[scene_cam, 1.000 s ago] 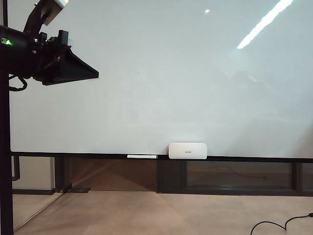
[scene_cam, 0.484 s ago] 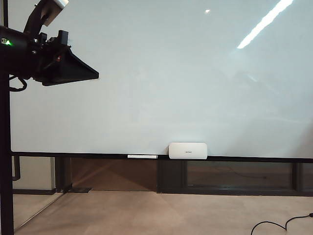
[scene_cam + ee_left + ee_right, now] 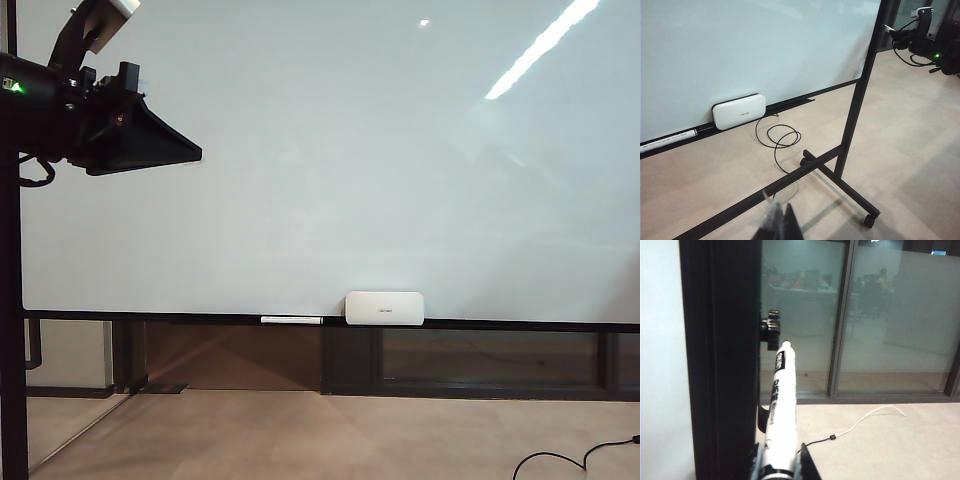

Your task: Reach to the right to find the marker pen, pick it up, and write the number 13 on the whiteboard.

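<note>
We're gripping the marker pen (image 3: 780, 410) w/ the right gripper (image 3: 776, 460), jaws pinching both sides of the barrel's base, beside the board's black frame post (image 3: 720, 355) at the right edge. Pen's long axis is running straight out from the gripper. The whiteboard (image 3: 330, 160) is lying to its left, so we're judging the next move as a swing leftward. Left gripper (image 3: 781, 222) is held up high, fingertips together, holding nothing, farther from the pen.

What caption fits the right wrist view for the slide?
Right gripper shut on the marker pen beside the whiteboard's dark frame post.
</note>
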